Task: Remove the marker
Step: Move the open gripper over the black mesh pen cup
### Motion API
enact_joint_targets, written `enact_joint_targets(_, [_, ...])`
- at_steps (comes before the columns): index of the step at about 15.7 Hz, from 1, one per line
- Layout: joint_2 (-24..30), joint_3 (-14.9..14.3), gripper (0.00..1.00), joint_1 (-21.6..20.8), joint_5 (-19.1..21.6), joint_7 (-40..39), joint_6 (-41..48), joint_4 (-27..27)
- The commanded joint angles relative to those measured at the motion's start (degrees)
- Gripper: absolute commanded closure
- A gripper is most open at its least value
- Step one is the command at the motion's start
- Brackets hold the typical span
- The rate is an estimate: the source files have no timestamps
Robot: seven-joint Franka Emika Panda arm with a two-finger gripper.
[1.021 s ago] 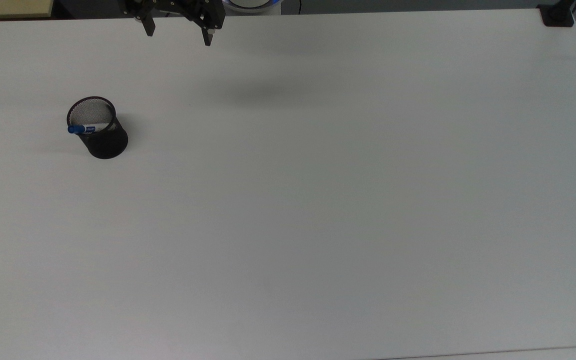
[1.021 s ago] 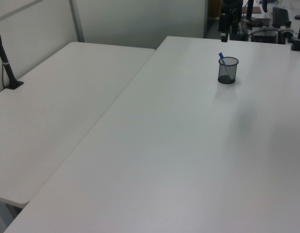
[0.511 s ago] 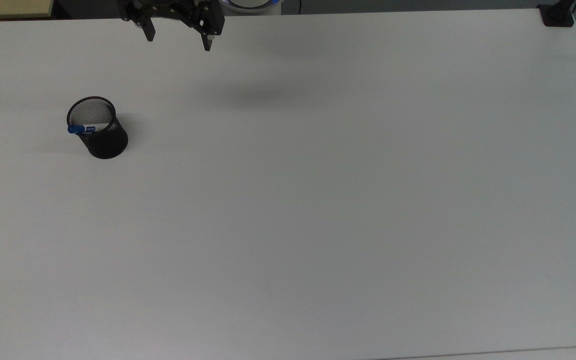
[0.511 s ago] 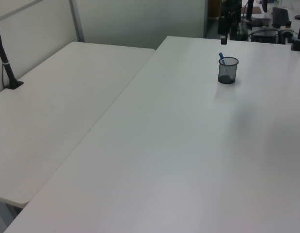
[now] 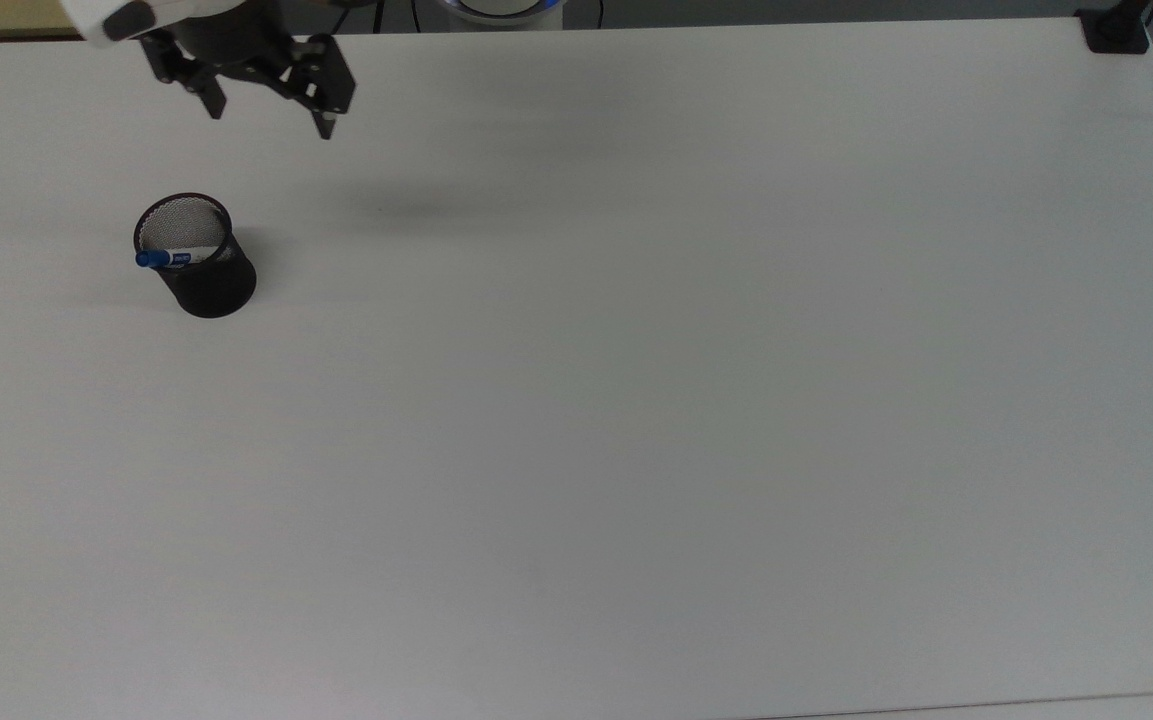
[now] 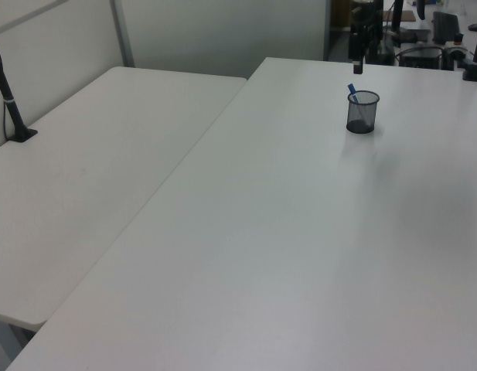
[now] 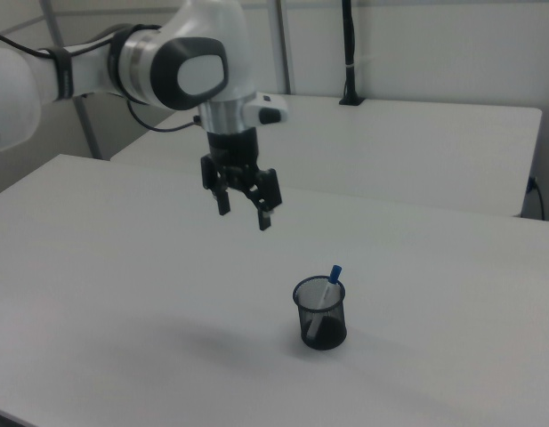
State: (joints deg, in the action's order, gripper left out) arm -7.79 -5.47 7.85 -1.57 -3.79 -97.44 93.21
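White table (image 5: 636, 400), marker (image 5: 168, 258) in cup (image 5: 206, 285)

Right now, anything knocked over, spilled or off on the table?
Nothing stands out. The mesh cup stands upright with the marker leaning inside, blue cap up. The gripper hangs open above the table, apart from both.

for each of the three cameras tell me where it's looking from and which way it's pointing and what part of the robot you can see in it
Top view: looks steeply down on the white table; the open gripper reaches in from the top edge, above the black mesh cup.
Left view: high at one end, looking along the table toward the cup; the gripper hangs dark at the far end.
Right view: off a table side, angled down; the white arm and gripper hang above the cup.
Shared: all three show the cup with the marker leaning inside.
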Motion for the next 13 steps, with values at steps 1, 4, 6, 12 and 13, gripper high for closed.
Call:
enact_joint_targets(1, [-2.8,-0.2,0.0,3.4,-0.5,-4.3,-0.6,-1.4])
enact_joint_targets(4, [-3.2,-0.2,0.0,5.7,-2.1,-5.3,-2.5,-1.0])
enact_joint_targets(6, [-5.1,-0.2,0.0,6.7,-2.2,-5.6,-5.0,-1.0])
enact_joint_targets(12, [-10.1,-0.2,0.1,9.3,-2.0,-5.0,-16.2,-1.4])
enact_joint_targets(13, [-10.6,-0.2,0.14,9.3,-2.0,-4.9,-17.1,-1.3])
